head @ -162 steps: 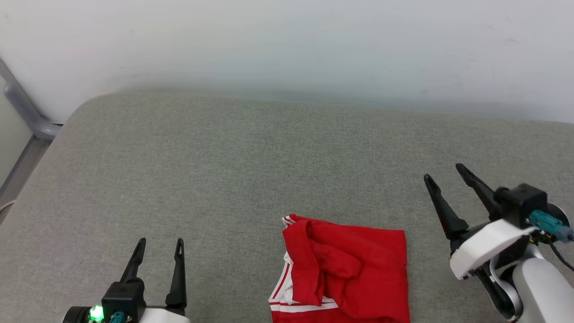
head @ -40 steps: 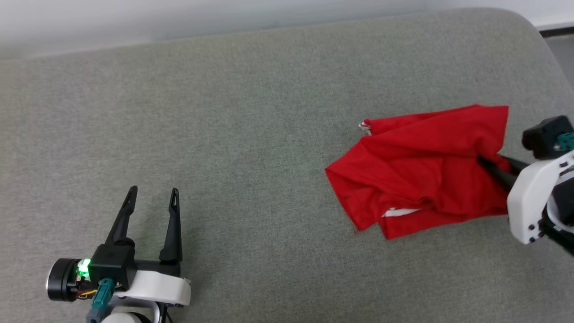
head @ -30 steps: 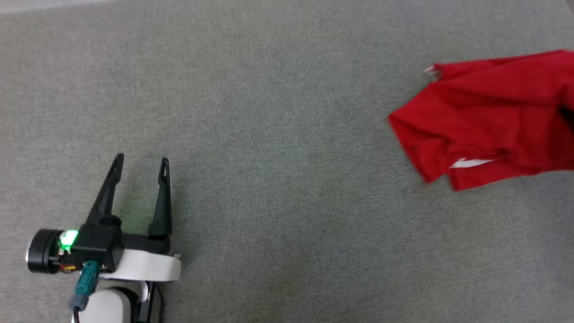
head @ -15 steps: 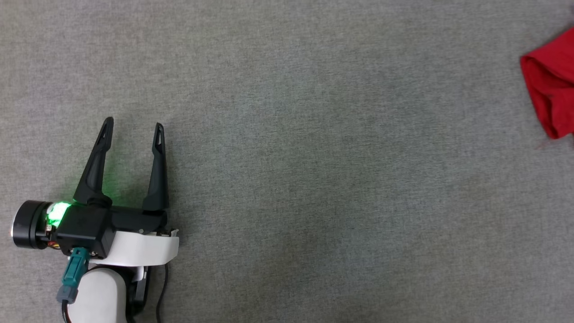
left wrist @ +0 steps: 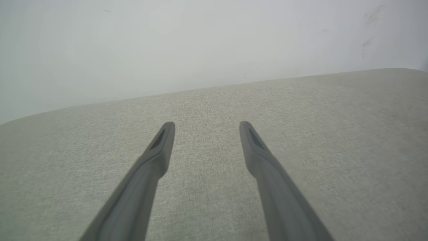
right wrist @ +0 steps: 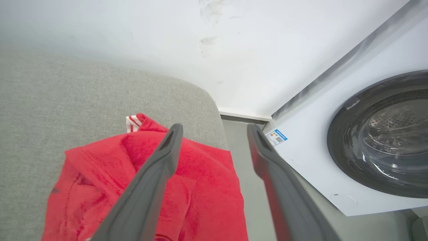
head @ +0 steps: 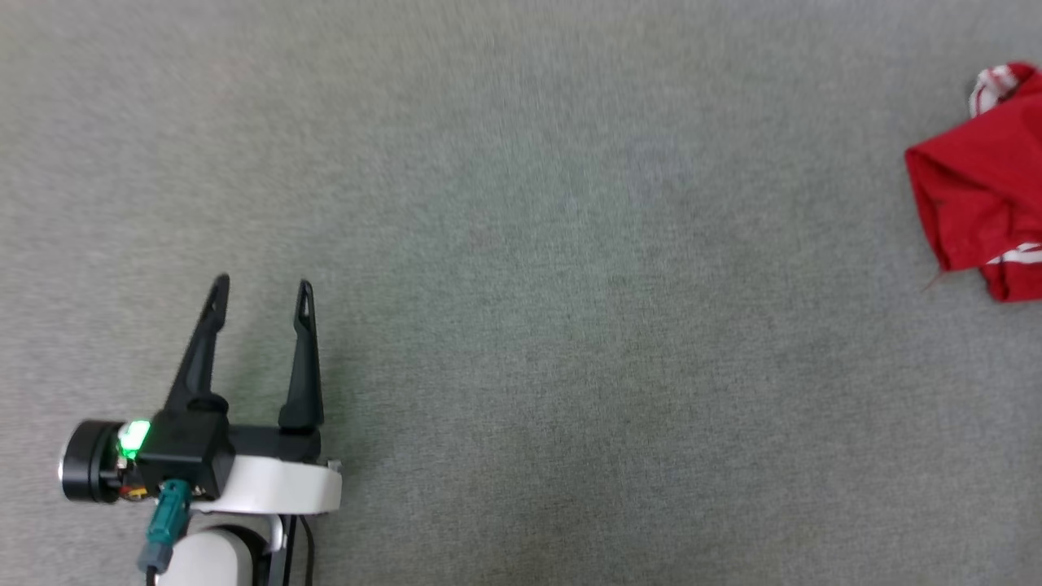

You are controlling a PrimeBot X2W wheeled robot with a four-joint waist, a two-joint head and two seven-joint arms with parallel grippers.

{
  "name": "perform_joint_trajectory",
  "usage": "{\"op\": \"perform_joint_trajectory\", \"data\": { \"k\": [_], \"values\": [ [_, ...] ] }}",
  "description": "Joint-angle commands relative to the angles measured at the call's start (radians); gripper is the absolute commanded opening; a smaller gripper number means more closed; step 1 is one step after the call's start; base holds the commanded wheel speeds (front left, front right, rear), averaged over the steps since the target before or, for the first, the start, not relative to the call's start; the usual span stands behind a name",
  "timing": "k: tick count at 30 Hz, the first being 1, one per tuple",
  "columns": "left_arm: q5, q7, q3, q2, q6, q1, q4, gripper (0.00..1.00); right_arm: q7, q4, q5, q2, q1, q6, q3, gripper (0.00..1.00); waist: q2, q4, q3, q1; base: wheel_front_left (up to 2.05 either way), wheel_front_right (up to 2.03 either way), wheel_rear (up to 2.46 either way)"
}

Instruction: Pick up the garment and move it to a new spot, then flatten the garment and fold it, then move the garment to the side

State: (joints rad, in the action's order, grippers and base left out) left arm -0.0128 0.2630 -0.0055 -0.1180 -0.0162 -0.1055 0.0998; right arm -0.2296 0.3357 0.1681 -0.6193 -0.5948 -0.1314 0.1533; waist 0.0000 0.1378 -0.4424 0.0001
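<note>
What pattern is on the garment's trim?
Red-and-white stripes on the trim of the garment, best in the right wrist view.

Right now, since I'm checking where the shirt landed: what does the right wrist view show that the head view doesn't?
Right wrist view adds: the right gripper, jaws open over the garment, plus a washing machine beside the rounded end of the cushion, and a white wall. Head view adds: the left gripper, open, green light on its wrist, far across bare cushion from the garment. Both share: the crumpled red garment with striped trim lying on the grey cushion.
</note>
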Motion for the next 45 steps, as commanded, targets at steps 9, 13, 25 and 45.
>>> {"op": "perform_joint_trajectory", "data": {
  "k": [9,13,25,45],
  "values": [
    [-0.023,0.002,0.003,0.021,0.003,0.081,-0.048,1.0,0.27,-0.234,-0.059,0.16,0.124,0.001,0.061,1.0,0.0,-0.075,0.191,-0.0001,0.0,0.0,0.0],
    [-0.027,0.002,0.005,0.03,0.0,0.102,-0.063,1.0,0.365,-0.322,-0.082,0.247,0.186,0.002,0.056,1.0,0.0,-0.105,0.242,-0.0001,0.0,0.0,0.0],
    [-0.016,0.002,-0.001,0.047,0.001,0.173,-0.1,1.0,0.458,-0.371,-0.085,0.438,0.442,0.001,-0.083,1.0,0.0,-0.166,0.364,-0.0001,0.0,0.0,0.0],
    [-0.026,0.002,0.01,0.046,-0.018,0.223,-0.141,1.0,0.494,-0.243,-0.051,0.555,0.677,0.001,-0.123,1.0,0.0,-0.161,0.445,-0.0001,0.0,0.0,0.0]
  ]
}}
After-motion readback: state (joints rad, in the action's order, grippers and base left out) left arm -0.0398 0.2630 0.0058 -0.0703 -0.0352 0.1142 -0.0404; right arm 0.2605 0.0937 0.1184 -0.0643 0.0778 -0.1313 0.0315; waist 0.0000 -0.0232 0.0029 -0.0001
